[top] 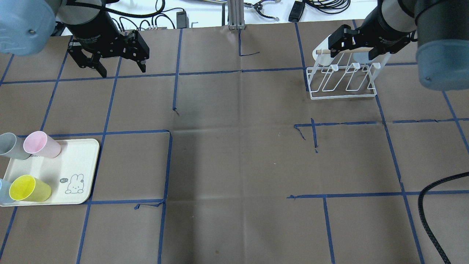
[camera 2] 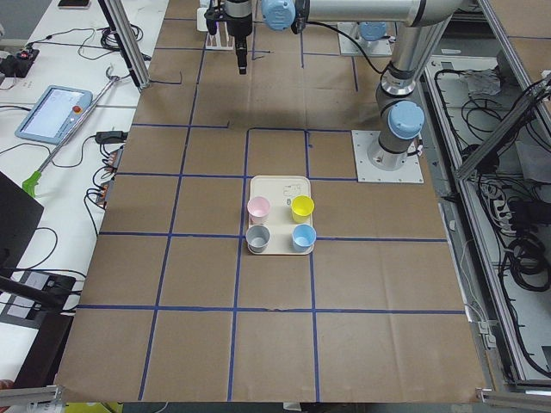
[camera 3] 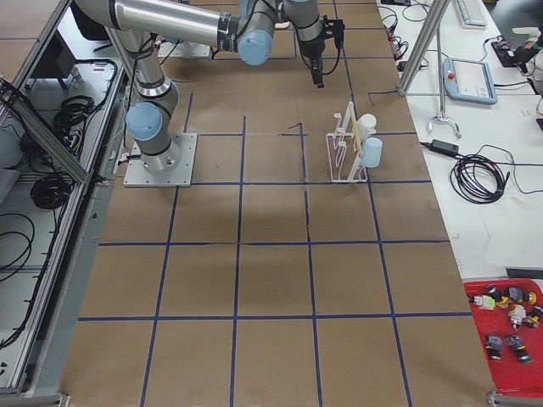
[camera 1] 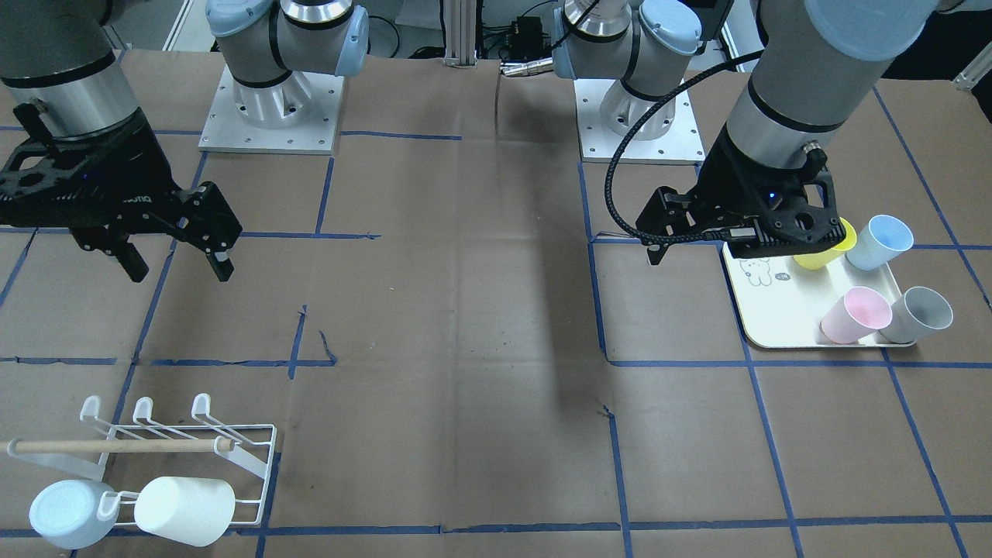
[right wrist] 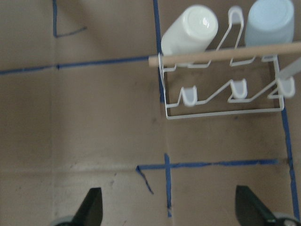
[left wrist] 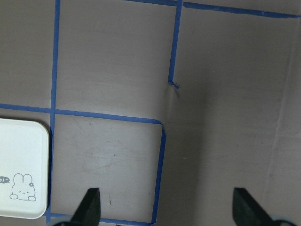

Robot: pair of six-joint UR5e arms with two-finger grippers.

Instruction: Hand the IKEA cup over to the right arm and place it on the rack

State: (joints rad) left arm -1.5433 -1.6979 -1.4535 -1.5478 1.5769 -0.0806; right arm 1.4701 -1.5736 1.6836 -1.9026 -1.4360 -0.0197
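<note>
Several cups lie on a cream tray [top: 78, 161]: pink [top: 42, 144], grey [top: 11, 146], yellow [top: 29, 188] and light blue [camera 1: 880, 242]. My left gripper [top: 122, 69] is open and empty, high above the table beside the tray; its wrist view shows the tray corner [left wrist: 19, 160]. The white wire rack [top: 342, 82] holds a white cup [right wrist: 190, 30] and a light blue cup [right wrist: 269, 21] on its far row. My right gripper [top: 351, 51] is open and empty, high above the table short of the rack, with the rack [right wrist: 221, 101] ahead in its wrist view.
Brown paper with blue tape lines covers the table. The two arm bases [camera 1: 271, 108] stand at the robot's edge. A black cable [camera 1: 620, 178] loops by the left wrist. A red bin of small parts [camera 3: 509, 339] sits off the table.
</note>
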